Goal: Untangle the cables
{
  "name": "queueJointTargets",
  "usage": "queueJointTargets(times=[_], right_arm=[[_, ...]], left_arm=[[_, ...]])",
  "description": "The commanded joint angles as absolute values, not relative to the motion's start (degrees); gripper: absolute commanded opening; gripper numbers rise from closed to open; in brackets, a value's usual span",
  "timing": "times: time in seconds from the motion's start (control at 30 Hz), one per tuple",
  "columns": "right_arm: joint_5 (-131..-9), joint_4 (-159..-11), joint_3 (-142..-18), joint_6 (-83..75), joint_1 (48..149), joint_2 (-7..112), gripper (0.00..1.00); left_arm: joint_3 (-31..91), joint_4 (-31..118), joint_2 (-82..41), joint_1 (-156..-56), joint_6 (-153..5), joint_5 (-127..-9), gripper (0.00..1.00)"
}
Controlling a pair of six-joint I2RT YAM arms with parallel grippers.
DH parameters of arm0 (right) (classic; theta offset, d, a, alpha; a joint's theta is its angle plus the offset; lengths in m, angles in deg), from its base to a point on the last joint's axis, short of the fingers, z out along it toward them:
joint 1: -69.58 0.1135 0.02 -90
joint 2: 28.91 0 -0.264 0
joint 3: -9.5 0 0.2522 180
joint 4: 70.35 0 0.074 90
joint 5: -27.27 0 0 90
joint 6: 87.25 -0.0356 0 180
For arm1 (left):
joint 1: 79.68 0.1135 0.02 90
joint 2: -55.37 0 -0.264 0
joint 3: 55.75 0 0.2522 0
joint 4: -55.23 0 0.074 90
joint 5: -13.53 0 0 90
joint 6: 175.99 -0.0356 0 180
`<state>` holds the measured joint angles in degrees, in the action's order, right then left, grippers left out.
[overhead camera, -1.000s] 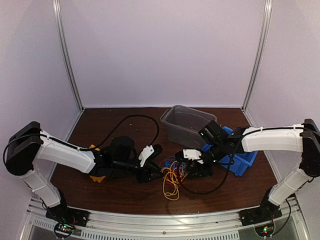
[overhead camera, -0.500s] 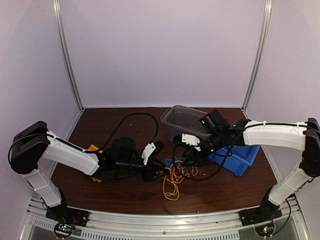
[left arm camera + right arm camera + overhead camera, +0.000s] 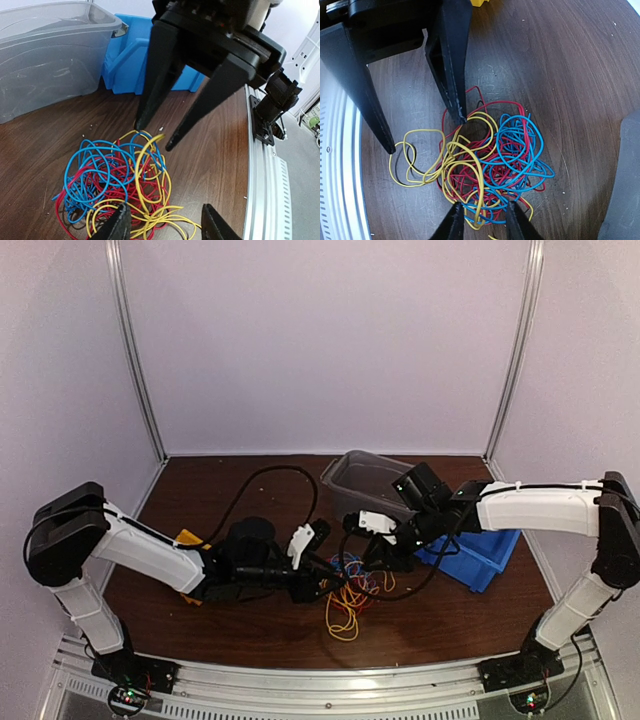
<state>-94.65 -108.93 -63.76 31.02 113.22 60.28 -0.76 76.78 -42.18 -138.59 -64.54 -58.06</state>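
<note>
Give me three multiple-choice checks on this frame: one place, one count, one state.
1. Where are the cables? A far left corner; B middle of the table; C far right corner.
2. How many cable colours? A two; B three; C four.
3. Left gripper is: A open; B shut on a cable; C shut, empty.
Key: 1 B, they lie mid-table in the top view. 2 B, yellow, red and blue. 3 A, its fingers stand wide apart over the cables.
</note>
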Motion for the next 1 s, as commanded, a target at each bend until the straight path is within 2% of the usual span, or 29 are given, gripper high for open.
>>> queueJointTargets(times=[0.0, 0.1, 0.47, 0.63, 0.73, 0.77, 0.97], right_arm=[[-96.08, -108.94, -66.18, 30.27, 113.17, 61.67, 0.17], [-98.01, -111.11, -68.23, 30.6, 113.17, 61.98, 0.0], [-107.36, -122.49, -84.28, 31.53, 113.0, 59.2, 0.0], [-111.24, -124.37, -91.33, 29.43, 112.59, 59.85, 0.0], [-112.76, -124.71, -93.85, 28.84, 112.13, 60.42, 0.0], [-112.96, -124.79, -94.55, 28.79, 111.97, 60.59, 0.0], [-115.01, -125.54, -101.23, 28.29, 108.97, 60.27, 0.0]], left_arm=[[-2.11, 83.34, -43.21, -138.62, -62.37, -59.38, 0.49], [-2.78, 84.83, -43.12, -138.6, -61.86, -60.89, 0.5], [-0.9, 95.76, -45.32, -138.59, -67.27, -60.45, 0.53], [0.84, 99.14, -49.29, -138.61, -67.82, -59.88, 0.41], [1.36, 100.85, -51.34, -138.64, -67.62, -59.67, 0.19], [1.5, 101.1, -51.89, -138.63, -67.48, -59.53, 0.15], [-0.98, 102.96, -52.9, -138.67, -66.03, -59.16, 0.1]])
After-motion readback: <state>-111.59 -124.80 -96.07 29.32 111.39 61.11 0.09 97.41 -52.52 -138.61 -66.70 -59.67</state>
